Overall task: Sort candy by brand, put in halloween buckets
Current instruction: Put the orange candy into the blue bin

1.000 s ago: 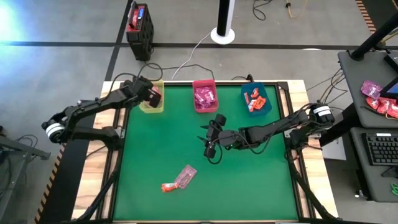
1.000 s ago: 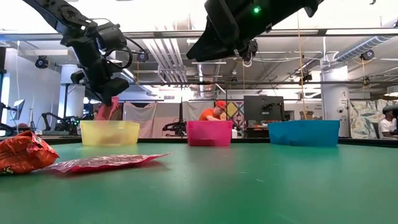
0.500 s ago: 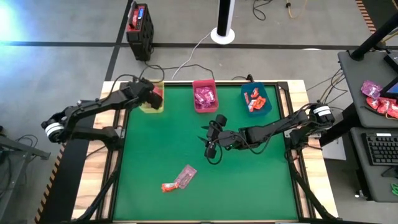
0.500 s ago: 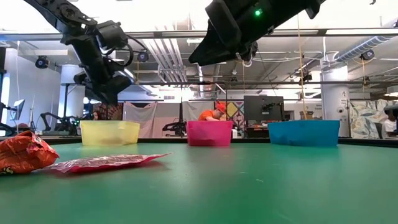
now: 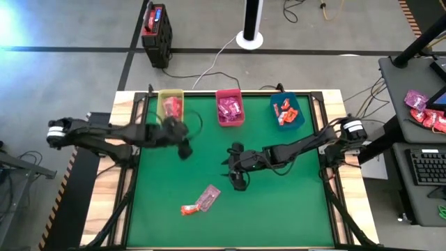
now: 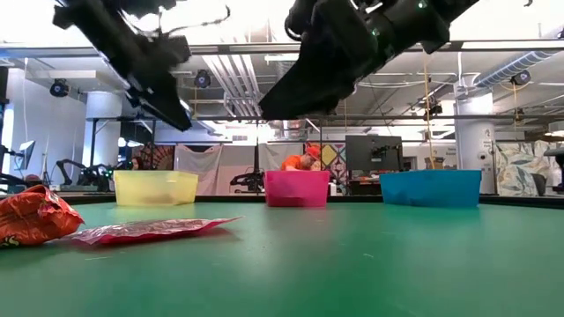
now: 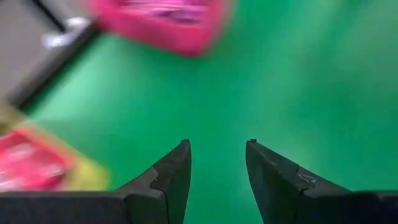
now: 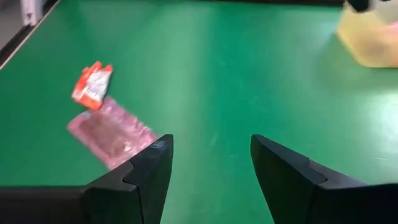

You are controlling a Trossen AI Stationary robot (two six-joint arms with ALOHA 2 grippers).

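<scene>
Two candy packets lie flat on the green mat near its near edge: a pale translucent pink one (image 5: 208,196) (image 8: 112,134) (image 6: 145,231) and a smaller orange-red one (image 5: 189,208) (image 8: 92,84) (image 6: 31,216). Along the far edge stand the yellow-green bin (image 5: 171,106) (image 6: 156,187), the pink-red bin (image 5: 229,107) (image 6: 297,187) and the blue-teal bin (image 5: 286,110) (image 6: 431,187), each with candy inside. My left gripper (image 5: 182,145) (image 7: 217,146) hovers open and empty over the mat, nearer than the yellow-green bin. My right gripper (image 5: 237,180) (image 8: 211,140) is open and empty above the mat's middle, facing the two packets.
A black-and-red box with a handle (image 5: 156,26) and a white pole base (image 5: 249,38) stand on the floor beyond the table. Wooden borders (image 5: 127,104) frame the mat. More candy lies on a side desk (image 5: 424,110) to the right. Open mat lies between the grippers and the packets.
A pink packet hung from my left gripper above the yellow-green bin and now lies in that bin. The left gripper then swung away from the bin toward the near edge and the mat's middle. My right gripper has shifted a little toward the near edge and the packets.
</scene>
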